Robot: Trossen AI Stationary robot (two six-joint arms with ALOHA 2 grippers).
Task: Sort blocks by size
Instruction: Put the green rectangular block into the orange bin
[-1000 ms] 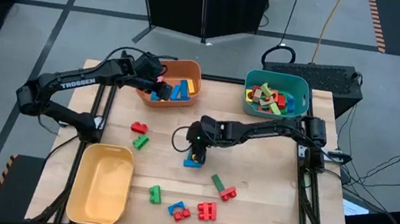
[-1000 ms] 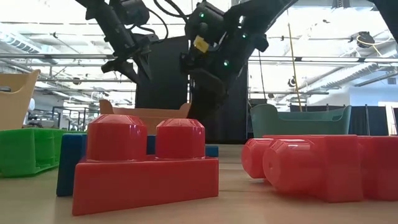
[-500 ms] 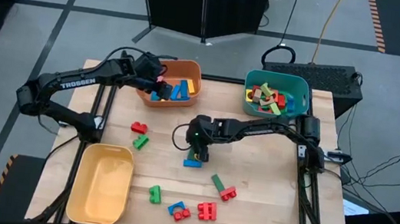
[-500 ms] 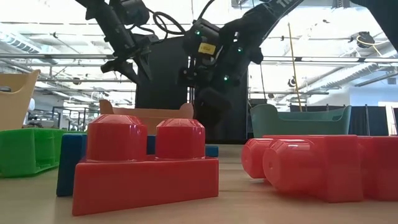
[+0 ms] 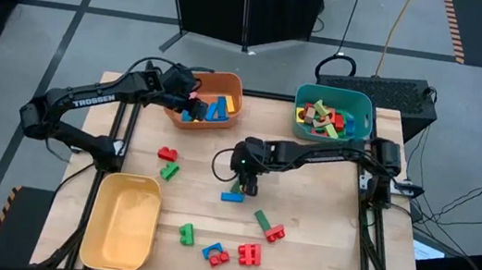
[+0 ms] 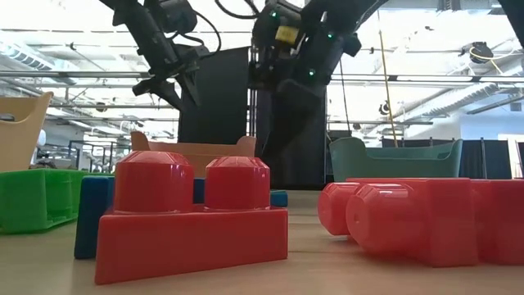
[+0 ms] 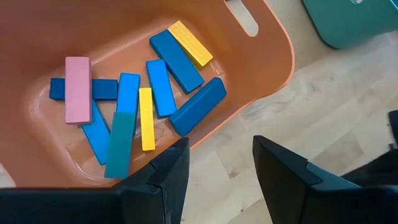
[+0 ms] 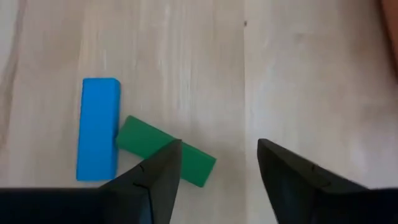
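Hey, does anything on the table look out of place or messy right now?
Nothing is spilled or damaged. A green bar lies askew against a blue bar at mid-table, and loose blocks remain scattered near the front edge, unsorted.

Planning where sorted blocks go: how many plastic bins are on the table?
3. An orange bin sits at the back left of the table, a teal bin at the back right, and a yellow bin at the front left corner.

The right pincer [image 5: 249, 190] hovers near the blue block [image 5: 232, 196].
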